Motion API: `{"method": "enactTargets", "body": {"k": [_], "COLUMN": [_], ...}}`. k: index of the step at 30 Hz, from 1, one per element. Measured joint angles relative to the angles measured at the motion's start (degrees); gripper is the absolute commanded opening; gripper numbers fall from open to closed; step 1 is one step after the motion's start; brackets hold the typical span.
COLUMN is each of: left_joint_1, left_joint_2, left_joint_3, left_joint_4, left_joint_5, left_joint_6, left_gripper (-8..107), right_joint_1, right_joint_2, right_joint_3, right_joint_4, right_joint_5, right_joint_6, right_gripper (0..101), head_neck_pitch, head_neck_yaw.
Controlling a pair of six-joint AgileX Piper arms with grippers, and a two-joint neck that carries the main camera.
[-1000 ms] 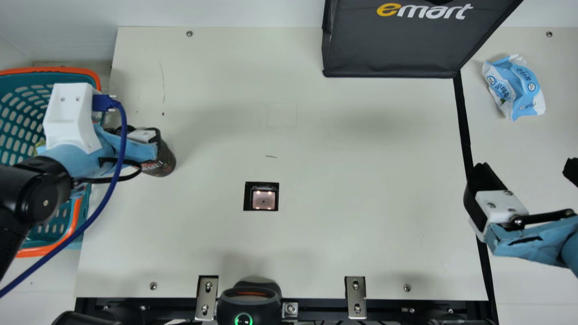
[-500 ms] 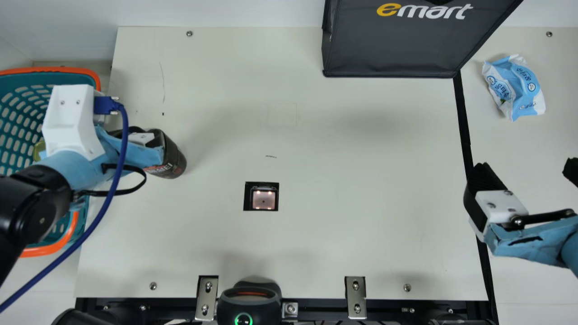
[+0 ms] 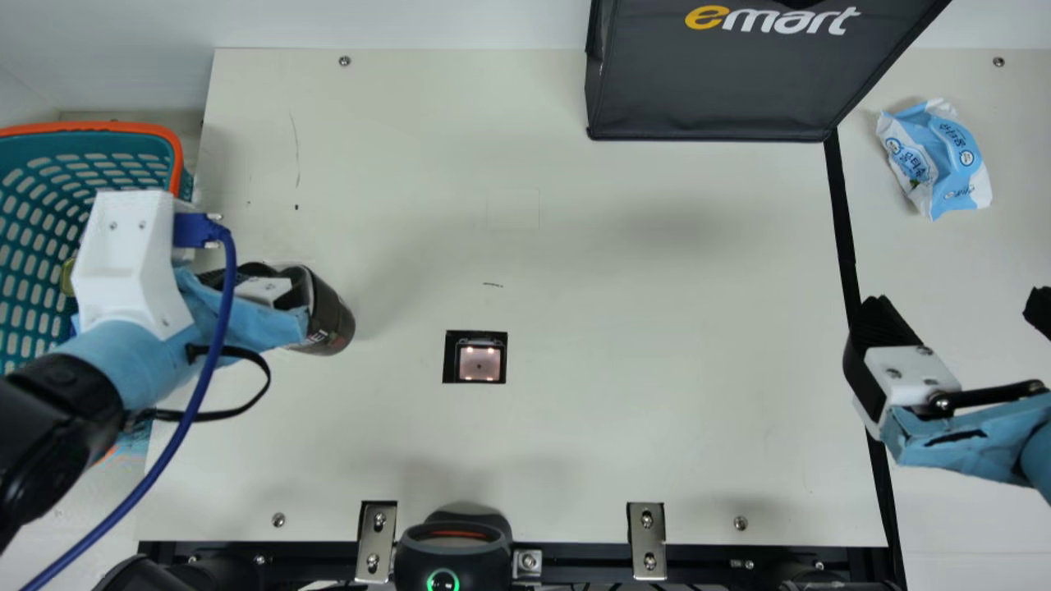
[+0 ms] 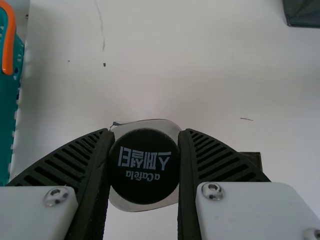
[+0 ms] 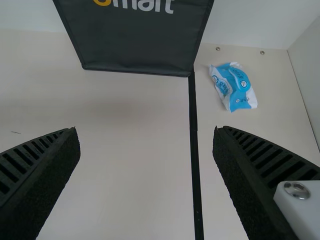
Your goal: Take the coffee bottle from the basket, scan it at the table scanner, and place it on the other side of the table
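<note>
Plainly, the left arm comes in from the main view's left edge beside the basket (image 3: 115,126), its black joint low, its blue-wrapped wrist angled inward across the table's left border and a blue cable (image 3: 187,414) looping over it. Its gripper (image 3: 291,300) is closed around the coffee bottle (image 3: 335,322), one ribbed finger pressed to each side; in the left wrist view the dark cap (image 4: 144,167) faces the camera, squarely between the two fingers. The bottle is held over the left part of the table, its body slanting toward the scanner (image 3: 479,364) but well apart from it. Farther right, beyond the dark bag (image 3: 714,86), the right gripper (image 3: 959,302) points away from the robot with its fingers spread wide, nothing between them, near the black strip (image 3: 844,217) and below the blue-and-white packet (image 3: 936,160).
</note>
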Motion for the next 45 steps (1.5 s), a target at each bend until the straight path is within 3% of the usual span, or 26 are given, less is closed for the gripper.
{"method": "enactTargets", "body": {"k": [11,25,33,45], "left_joint_1": [-13.2,-32.5,-37.9,-40.3], "left_joint_2": [1.2,9.5,11.3,11.5], "left_joint_3": [-0.9,-5.5,-6.5,-6.4], "left_joint_4": [7.1,13.2,11.6,9.2], "left_joint_5": [4.0,6.2,6.7,7.6], "left_joint_6": [-14.9,-34.9,-37.0,-36.2], "left_gripper": [-8,-8,-8,-8], "right_joint_1": [0.0,0.0,0.0,0.0], "right_joint_2": [0.0,0.0,0.0,0.0], "right_joint_3": [0.0,0.0,0.0,0.0], "right_joint_4": [0.0,0.0,0.0,0.0], "right_joint_5": [0.0,0.0,0.0,0.0], "right_joint_6": [0.0,0.0,0.0,0.0], "right_gripper": [95,95,95,95], "head_neck_pitch": [-0.1,0.0,0.0,0.0], "head_neck_yaw": [0.0,0.0,0.0,-0.1]}}
